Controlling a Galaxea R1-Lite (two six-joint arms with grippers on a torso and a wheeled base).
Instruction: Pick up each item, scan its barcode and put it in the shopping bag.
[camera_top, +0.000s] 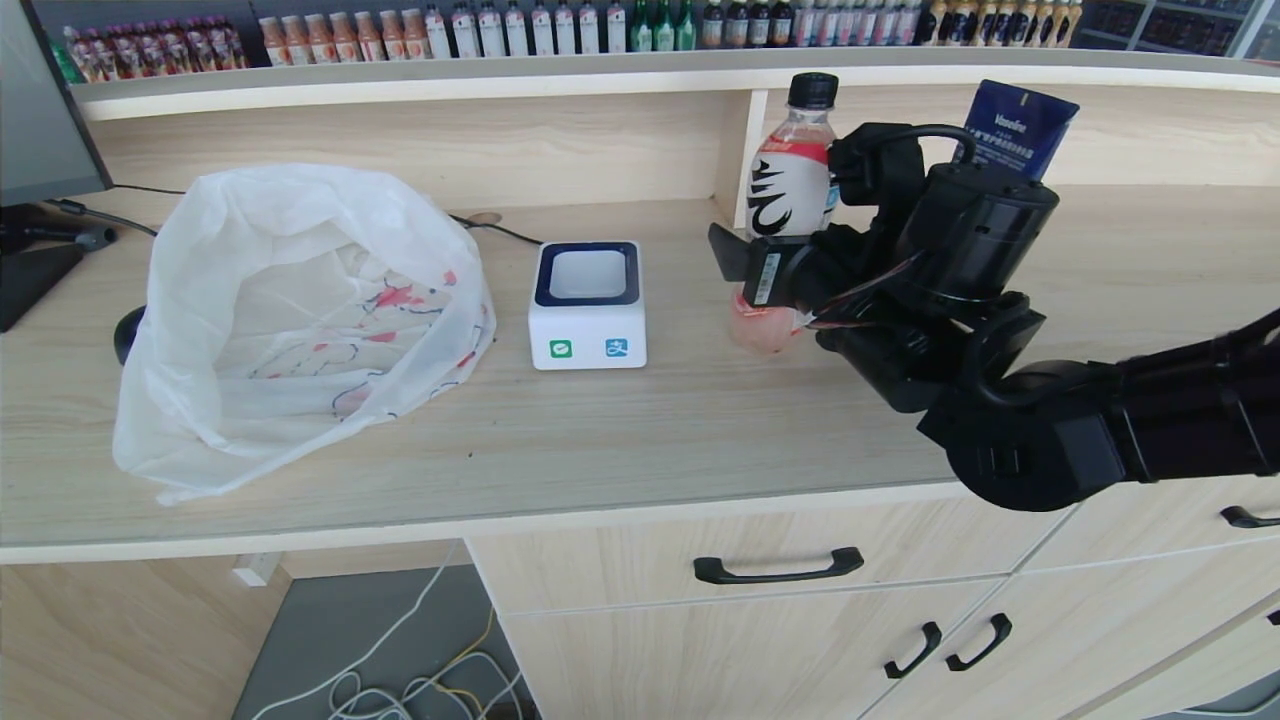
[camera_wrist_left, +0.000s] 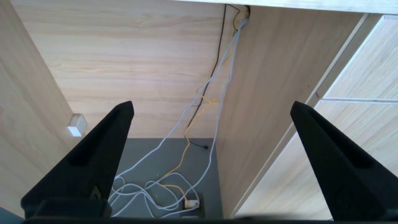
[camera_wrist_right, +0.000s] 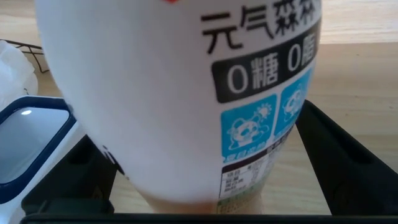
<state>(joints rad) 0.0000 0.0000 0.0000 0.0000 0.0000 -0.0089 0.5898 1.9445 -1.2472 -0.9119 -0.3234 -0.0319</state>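
Note:
A drink bottle (camera_top: 790, 190) with a black cap, white label and pink liquid stands upright at the right of the counter, low on its body between the fingers of my right gripper (camera_top: 775, 285), which is still open around it. Up close its white label (camera_wrist_right: 186, 93) sits between the two black fingers (camera_wrist_right: 348, 162). The white barcode scanner (camera_top: 587, 304) with a dark-rimmed window sits at the counter's middle, left of the bottle. A white plastic shopping bag (camera_top: 300, 310) lies open at the left. My left gripper (camera_wrist_left: 211, 168) hangs open below the counter, over cables on the floor.
A dark blue tube (camera_top: 1020, 125) stands behind my right arm against the back ledge. A monitor (camera_top: 40, 110) and cable sit at the far left. Shelves of bottles (camera_top: 600, 25) run along the back. Drawers with black handles (camera_top: 780, 568) lie under the counter.

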